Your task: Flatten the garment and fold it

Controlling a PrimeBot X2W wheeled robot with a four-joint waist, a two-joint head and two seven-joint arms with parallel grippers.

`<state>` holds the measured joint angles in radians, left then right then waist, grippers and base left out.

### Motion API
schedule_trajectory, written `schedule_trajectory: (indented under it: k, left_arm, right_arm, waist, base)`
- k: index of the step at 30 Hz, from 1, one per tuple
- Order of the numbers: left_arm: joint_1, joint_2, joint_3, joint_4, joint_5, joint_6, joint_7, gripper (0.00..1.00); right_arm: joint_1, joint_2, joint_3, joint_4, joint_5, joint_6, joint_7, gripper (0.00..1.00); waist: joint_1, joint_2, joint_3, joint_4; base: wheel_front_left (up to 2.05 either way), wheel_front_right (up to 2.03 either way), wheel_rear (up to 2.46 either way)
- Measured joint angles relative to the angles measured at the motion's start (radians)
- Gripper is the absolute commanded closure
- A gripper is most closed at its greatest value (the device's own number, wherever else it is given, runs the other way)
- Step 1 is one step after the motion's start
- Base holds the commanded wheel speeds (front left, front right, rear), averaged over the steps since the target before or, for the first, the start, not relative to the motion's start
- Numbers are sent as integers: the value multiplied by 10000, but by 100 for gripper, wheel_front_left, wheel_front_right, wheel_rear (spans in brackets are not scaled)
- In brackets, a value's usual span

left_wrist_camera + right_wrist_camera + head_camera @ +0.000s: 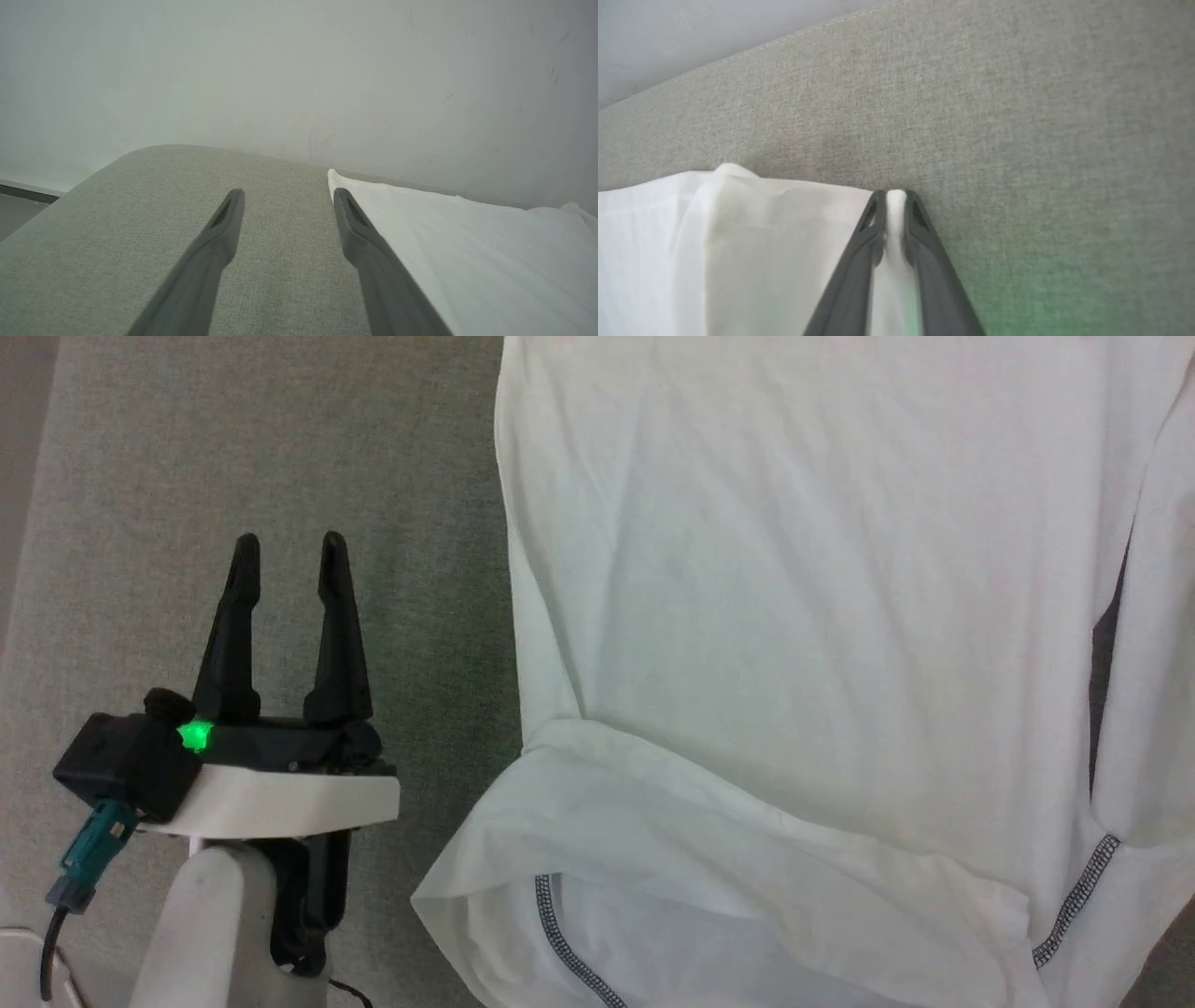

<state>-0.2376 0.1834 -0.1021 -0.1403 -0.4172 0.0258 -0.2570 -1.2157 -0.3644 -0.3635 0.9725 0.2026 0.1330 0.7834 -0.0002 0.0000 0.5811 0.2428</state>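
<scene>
Grey upholstery (280, 448), pale wall (280, 70) behind garment (467, 242)

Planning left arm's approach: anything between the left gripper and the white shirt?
Nothing visible. The open left gripper is over bare grey woven upholstery. The large white thin-fabric shirt lies to its right, with only that upholstery between them.

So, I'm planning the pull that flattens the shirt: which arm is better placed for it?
Right, I'd say. The right gripper is pinched on an edge of the white shirt, fabric between its fingers. The left gripper stands open over grey upholstery, beside the shirt, holding nothing.
</scene>
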Motion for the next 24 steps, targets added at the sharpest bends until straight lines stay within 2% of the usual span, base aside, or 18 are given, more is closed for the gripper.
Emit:
schedule_trajectory:
  k: [3, 8, 15, 20, 24]
  left_arm:
    - [1, -92, 52, 125, 77, -151, 0, 0]
    - [58, -230, 155, 318, 295, -249, 0, 0]
    - [732, -226, 244, 577, 497, -247, 2, 0]
    - [1343, -198, 295, 583, 510, -100, 128, 0]
    - [1796, -182, 309, 408, 514, 121, 376, 0]
  right_arm:
    - [113, 142, -4, -4, -255, -4, -140, 100]
    - [918, 297, 709, -499, -493, -15, -1933, 100]
    - [1400, 96, 1076, -1306, -190, -15, -4312, 100]
    - [1888, 31, 1816, -2194, 286, -15, -5056, 100]
    - [2599, 240, 3047, -3553, 796, -15, -5118, 100]
  waist:
    - [1, 0, -157, -27]
    - [3, 0, -613, -131]
    - [1, 0, -1694, -381]
    - [0, 0, -2655, -632]
    - [0, 0, -3430, -883]
  base:
    - [0, 0, 0]
    - [0, 0, 0]
    - [0, 0, 0]
    - [0, 0, 0]
    - [0, 0, 0]
